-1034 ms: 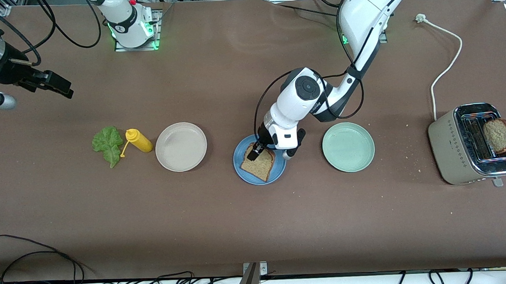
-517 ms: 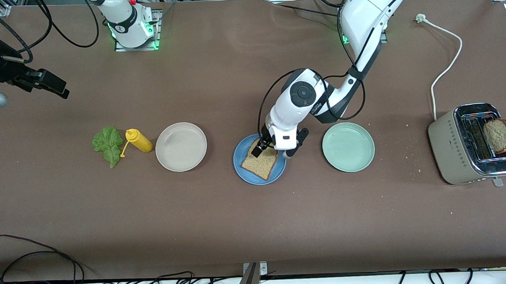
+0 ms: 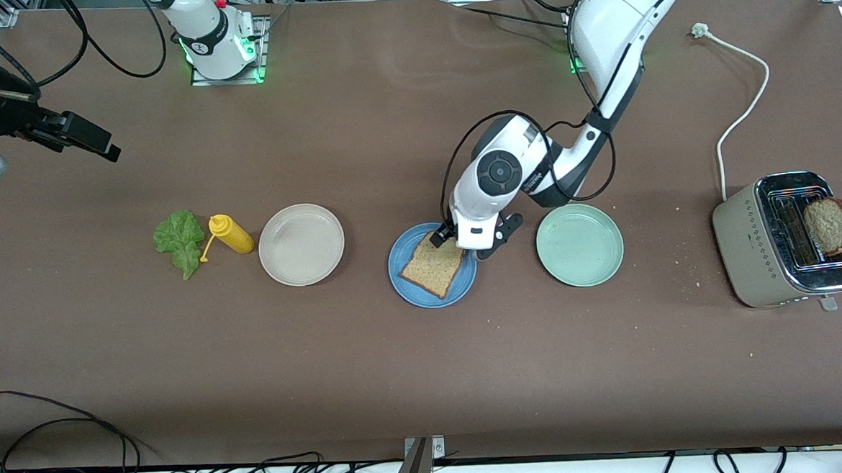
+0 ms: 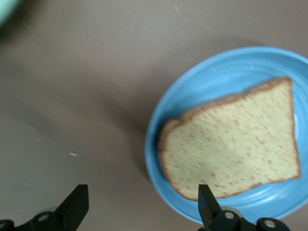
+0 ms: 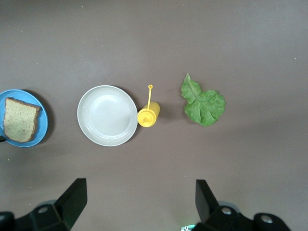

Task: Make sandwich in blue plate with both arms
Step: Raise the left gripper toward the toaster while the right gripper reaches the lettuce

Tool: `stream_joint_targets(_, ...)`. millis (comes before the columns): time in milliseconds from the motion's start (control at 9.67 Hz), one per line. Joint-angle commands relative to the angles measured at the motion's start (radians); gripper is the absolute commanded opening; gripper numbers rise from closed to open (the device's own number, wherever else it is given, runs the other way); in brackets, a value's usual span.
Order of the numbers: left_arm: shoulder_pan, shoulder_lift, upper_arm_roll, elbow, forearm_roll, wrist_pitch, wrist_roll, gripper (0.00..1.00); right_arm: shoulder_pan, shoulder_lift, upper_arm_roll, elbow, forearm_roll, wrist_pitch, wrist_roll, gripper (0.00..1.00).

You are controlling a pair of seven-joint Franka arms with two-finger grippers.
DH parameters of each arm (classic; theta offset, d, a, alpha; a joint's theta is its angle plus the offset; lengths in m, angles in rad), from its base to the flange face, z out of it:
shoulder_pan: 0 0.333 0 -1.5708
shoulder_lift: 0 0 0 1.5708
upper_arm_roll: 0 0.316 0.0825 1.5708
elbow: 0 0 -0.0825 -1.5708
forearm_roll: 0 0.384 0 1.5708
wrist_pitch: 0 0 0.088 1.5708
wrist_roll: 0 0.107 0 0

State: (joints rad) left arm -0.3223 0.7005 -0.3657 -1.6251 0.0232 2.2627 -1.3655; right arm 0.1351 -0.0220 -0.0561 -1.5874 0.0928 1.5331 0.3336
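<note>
One bread slice (image 3: 433,267) is laid flat in the blue plate (image 3: 403,281); the lettuce leaf (image 3: 179,241) (beside the yellow squeeze bottle (image 3: 230,233), toward the right arm's end of the worktop) and the second slice (image 3: 830,224) in the toaster (image 3: 753,248) are judged still to be added. The left claw (image 4: 139,207) is seen open just above the plate's rim, gripping nothing. The right claw (image 5: 137,202), also open, is held high over the lettuce.

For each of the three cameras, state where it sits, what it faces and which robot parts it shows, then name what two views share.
Front view: high across the table, facing both bases; shows left gripper, right gripper.
Left wrist view: on the left wrist, looking down at the bread slice on the blue plate; open fingertips show.
Right wrist view: on the right wrist, above lettuce, mustard bottle, beige plate; open fingertips show.
Shared: all three show the slice.
</note>
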Motion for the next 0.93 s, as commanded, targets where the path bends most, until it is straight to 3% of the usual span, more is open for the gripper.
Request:
stream_joint_targets(0, 0.090, -0.138, -0.007, 0.007, 0.010, -0.223, 0.109, 1.00, 0.006, 0.004, 0.001, -0.002, -0.027, -0.008, -0.022, 1.00)
stream_joint_targets(310, 0.230, -0.281, -0.004, 0.007, 0.023, -0.389, 0.251, 1.00, -0.006, 0.055, -0.056, -0.015, -0.031, -0.027, -0.226, 1.00)
stream_joint_targets(517, 0.326, -0.350, 0.002, 0.008, 0.024, -0.472, 0.366, 1.00, -0.012, 0.094, -0.085, -0.067, -0.094, -0.007, -0.306, 1.00)
stream_joint_targets(724, 0.417, -0.415, 0.002, 0.008, 0.027, -0.500, 0.445, 1.00, -0.014, 0.094, -0.085, -0.185, -0.174, 0.106, -0.314, 1.00)
stream_joint_targets(827, 0.454, -0.446, 0.002, 0.010, 0.059, -0.524, 0.501, 1.00, -0.017, 0.086, -0.123, -0.278, -0.176, 0.199, -0.368, 1.00)
